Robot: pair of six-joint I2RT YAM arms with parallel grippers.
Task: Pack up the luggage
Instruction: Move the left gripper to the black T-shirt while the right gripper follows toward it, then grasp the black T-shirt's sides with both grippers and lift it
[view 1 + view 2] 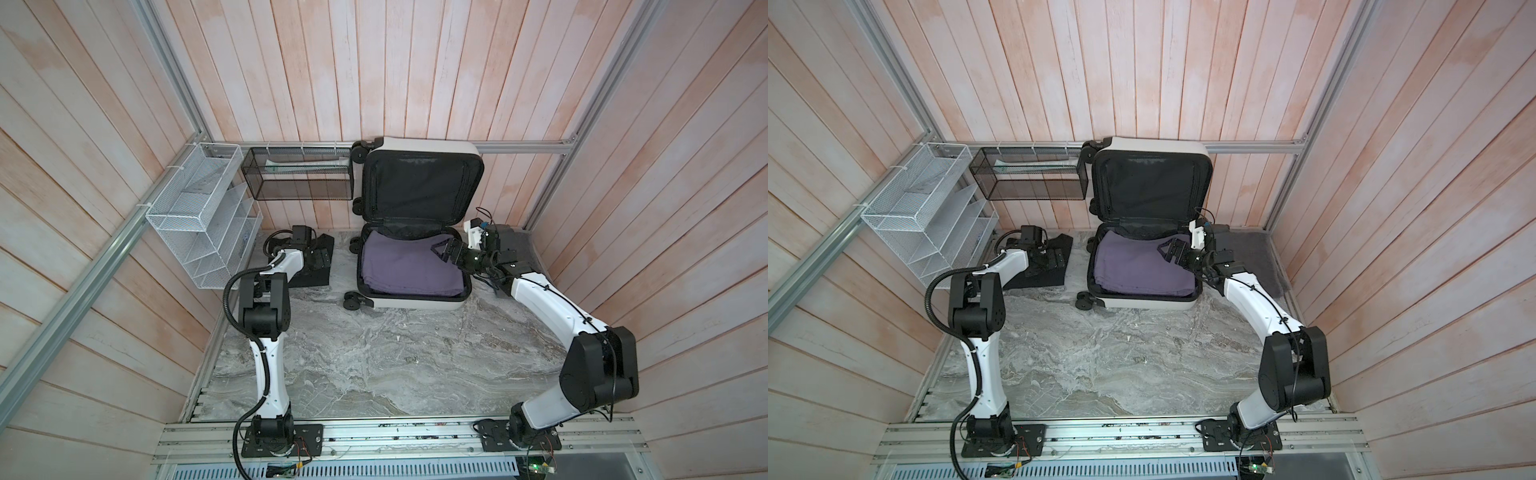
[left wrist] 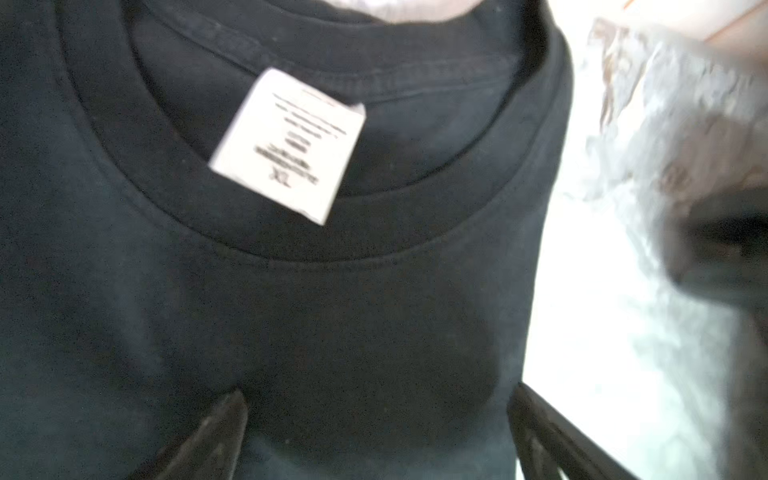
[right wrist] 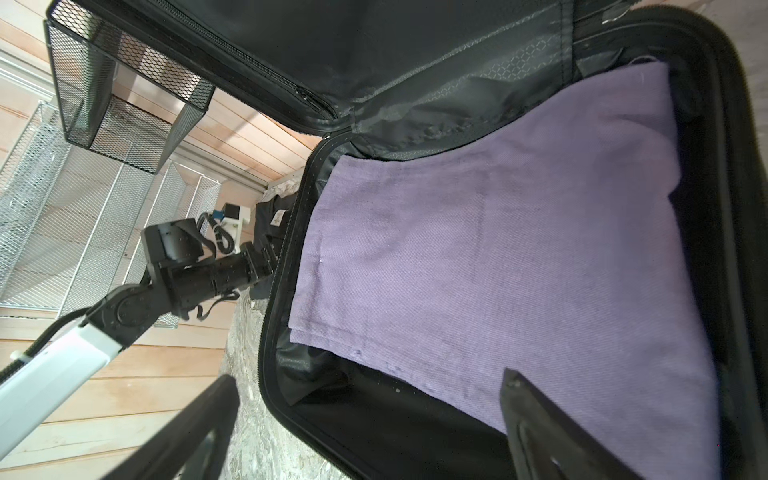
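The luggage [image 1: 415, 302] [image 1: 1150, 302] lies open at the back of the marble table, with its black-lined lid propped against the wall. A folded purple cloth [image 1: 407, 266] [image 3: 498, 228] lies in its lower half. My right gripper [image 1: 442, 251] [image 3: 370, 382] hovers open over the right part of that cloth, holding nothing. Left of the luggage, a black T-shirt [image 1: 307, 278] [image 2: 332, 311] with a white neck label [image 2: 291, 145] lies on the table. My left gripper [image 1: 320, 261] [image 2: 378, 403] stands open just above the shirt, below its collar.
A white wire rack [image 1: 199, 216] hangs on the left wall. A black mesh basket [image 1: 299, 174] hangs on the back wall beside the lid. A grey cloth [image 1: 1262, 257] lies behind the right arm. Bare marble table [image 1: 374, 353] fills the front.
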